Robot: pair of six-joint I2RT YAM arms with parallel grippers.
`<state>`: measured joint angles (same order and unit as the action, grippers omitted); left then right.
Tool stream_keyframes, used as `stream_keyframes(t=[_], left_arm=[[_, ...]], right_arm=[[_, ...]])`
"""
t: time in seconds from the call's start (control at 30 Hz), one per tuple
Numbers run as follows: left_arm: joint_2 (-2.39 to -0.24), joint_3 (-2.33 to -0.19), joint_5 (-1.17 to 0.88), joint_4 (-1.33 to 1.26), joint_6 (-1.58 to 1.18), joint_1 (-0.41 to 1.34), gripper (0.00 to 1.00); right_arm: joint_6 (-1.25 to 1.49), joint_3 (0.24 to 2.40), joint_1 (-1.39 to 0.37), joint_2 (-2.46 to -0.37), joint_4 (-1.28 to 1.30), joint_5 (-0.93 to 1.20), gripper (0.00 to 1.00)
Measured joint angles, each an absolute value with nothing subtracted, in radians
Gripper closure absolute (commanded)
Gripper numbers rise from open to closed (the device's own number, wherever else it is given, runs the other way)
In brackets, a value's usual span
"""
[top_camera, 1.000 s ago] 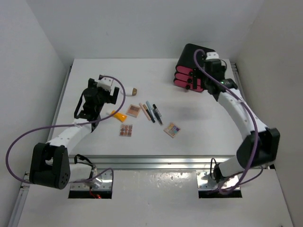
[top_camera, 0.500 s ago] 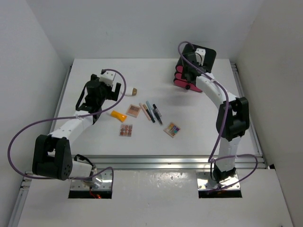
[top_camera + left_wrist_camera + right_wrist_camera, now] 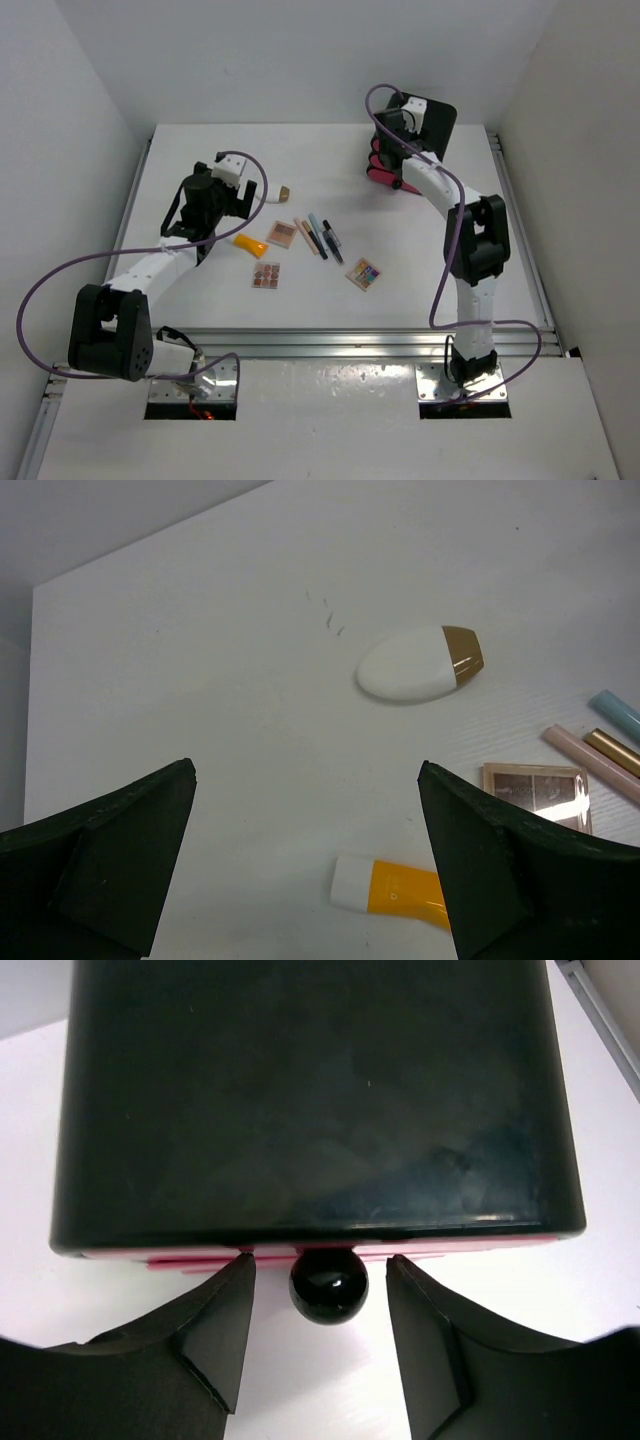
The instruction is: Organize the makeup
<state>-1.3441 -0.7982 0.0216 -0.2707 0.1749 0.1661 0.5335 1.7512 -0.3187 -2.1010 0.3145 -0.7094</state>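
Observation:
The makeup lies mid-table. It includes a white oval compact [image 3: 420, 664] with a gold end [image 3: 284, 190] and an orange piece with a white end [image 3: 385, 888] [image 3: 250, 243]. There are three small palettes [image 3: 282, 234] [image 3: 266, 275] [image 3: 364, 274] and several thin pencils [image 3: 318, 236]. My left gripper [image 3: 307, 770] [image 3: 238, 200] hovers open above the table, the orange piece below and between its fingers and the compact beyond. My right gripper [image 3: 321, 1260] [image 3: 388, 148] straddles the black knob [image 3: 328, 1285] of a pink drawer [image 3: 382, 168]. Its jaws stand apart with a gap on each side of the knob.
The black box [image 3: 310, 1090] [image 3: 442, 118] with pink drawers stands at the back right of the white table [image 3: 200, 135]. White walls close in the back and both sides. A metal rail [image 3: 330, 342] runs along the near edge.
My right arm swung left and in to the front of the box, and its jaws narrowed around the drawer knob. My left arm shifted slightly, staying wide open.

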Motion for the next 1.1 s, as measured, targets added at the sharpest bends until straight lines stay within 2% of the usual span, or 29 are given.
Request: stream_keyframes(t=[0.17, 0.37, 0.47, 0.53, 0.63, 0.83, 1.1], left_arm=[[-1.344, -0.797, 0.016, -0.270, 0.175, 0.163, 0.00], [-1.344, -0.797, 0.009, -0.270, 0.171, 0.163, 0.00], [-1.344, -0.797, 0.006, -0.270, 0.171, 0.163, 0.00], [-1.344, -0.797, 0.006, -0.270, 0.172, 0.163, 0.00], [-1.344, -0.797, 0.005, -0.270, 0.172, 0.163, 0.00], [-1.346, -0.797, -0.018, -0.265, 0.193, 0.163, 0.00], [-1.412, -0.815, -0.133, -0.228, 0.290, 0.163, 0.00]], right_arm=[[0.527, 1.757, -0.321, -2.112, 0.303, -0.719, 0.51], [0.531, 1.757, -0.322, -2.126, 0.313, -0.731, 0.51], [0.533, 1.757, -0.322, -2.128, 0.316, -0.738, 0.67], [0.530, 1.757, -0.322, -2.128, 0.319, -0.743, 0.87], [0.526, 1.757, -0.323, -2.128, 0.316, -0.748, 0.99], [0.513, 1.713, -0.335, -2.111, 0.273, -0.764, 1.00], [0.521, 1.457, -0.437, -1.931, 0.248, -0.804, 1.00]])
